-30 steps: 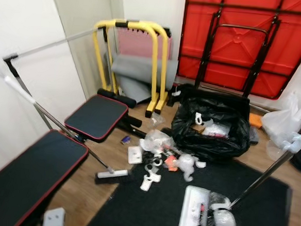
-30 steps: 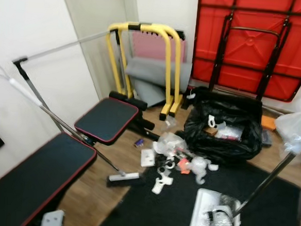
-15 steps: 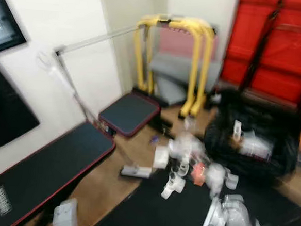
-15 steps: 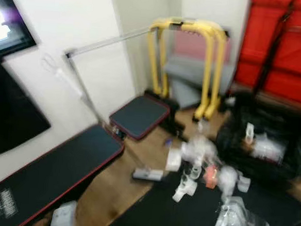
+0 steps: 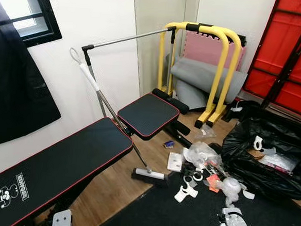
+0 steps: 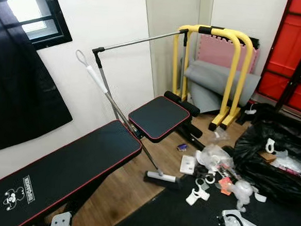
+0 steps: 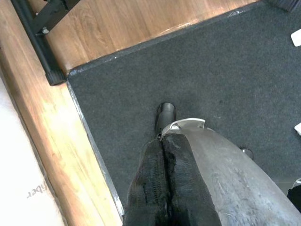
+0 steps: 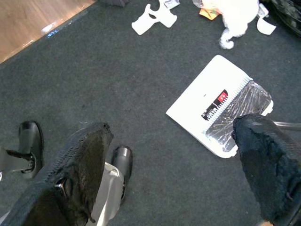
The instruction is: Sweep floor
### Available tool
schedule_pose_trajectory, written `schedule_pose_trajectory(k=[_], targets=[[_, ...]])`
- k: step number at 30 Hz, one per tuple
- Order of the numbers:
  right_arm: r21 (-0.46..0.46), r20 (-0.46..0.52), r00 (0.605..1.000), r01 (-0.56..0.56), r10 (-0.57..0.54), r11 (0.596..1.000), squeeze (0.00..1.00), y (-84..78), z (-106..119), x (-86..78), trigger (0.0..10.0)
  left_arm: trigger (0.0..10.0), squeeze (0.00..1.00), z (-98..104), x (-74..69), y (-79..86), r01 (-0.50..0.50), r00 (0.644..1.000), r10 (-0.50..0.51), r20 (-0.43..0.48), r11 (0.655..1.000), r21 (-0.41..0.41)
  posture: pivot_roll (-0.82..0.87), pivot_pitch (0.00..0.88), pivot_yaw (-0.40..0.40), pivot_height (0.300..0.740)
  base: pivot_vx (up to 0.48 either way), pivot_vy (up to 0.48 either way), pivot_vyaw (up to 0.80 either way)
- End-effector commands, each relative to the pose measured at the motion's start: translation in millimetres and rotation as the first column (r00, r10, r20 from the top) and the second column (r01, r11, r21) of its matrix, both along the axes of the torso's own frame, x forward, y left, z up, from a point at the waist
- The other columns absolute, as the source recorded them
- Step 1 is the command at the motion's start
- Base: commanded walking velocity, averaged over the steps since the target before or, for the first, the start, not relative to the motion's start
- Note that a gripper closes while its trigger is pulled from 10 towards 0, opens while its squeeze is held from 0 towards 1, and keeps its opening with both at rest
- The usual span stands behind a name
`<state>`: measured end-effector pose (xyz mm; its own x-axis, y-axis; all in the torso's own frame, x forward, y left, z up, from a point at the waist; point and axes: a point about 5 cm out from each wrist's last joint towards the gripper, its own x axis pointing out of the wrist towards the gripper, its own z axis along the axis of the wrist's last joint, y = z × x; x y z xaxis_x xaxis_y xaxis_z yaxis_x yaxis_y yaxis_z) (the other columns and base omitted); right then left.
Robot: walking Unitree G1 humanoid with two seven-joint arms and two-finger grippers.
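Dark carpet [image 8: 141,94] under both grippers. Right gripper [image 8: 174,155] spread wide, white dustpan [image 8: 211,108] lying on the carpet just beyond its fingers. Left gripper [image 7: 162,155] pinched closed, broom [image 5: 114,115] well apart, leaning on the weight bench [image 5: 59,163].

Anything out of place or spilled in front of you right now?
Yes. Litter lies scattered where the wooden floor meets the dark mat, beside an open black rubbish bag: crumpled plastic, white scraps, something orange. The broom leans against the bench, its head on the floor, unheld. A white dustpan lies on the mat.
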<state>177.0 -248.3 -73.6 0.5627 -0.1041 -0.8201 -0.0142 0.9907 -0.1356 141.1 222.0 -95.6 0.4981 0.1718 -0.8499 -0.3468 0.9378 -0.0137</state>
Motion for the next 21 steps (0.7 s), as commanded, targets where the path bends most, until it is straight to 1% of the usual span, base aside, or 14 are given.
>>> schedule_pose_trajectory(k=[1,21], targets=[[0.007,-0.007,1.000,-0.005,0.005,1.000,0.00,3.6,-0.8,1.0,10.0,10.0,0.00,-1.3,-3.3,0.3,0.000,1.000,0.000,-0.016,1.000,-0.004,-0.09,0.000,-0.007,0.740,0.000,0.000,0.00],[-0.006,-0.011,1.000,-0.024,0.024,1.000,0.00,1.2,0.9,3.3,10.0,10.0,0.00,-2.6,-5.8,-1.8,-0.021,1.000,0.020,-0.018,1.000,-0.023,-0.09,0.000,-0.028,0.740,0.000,0.000,0.00]])
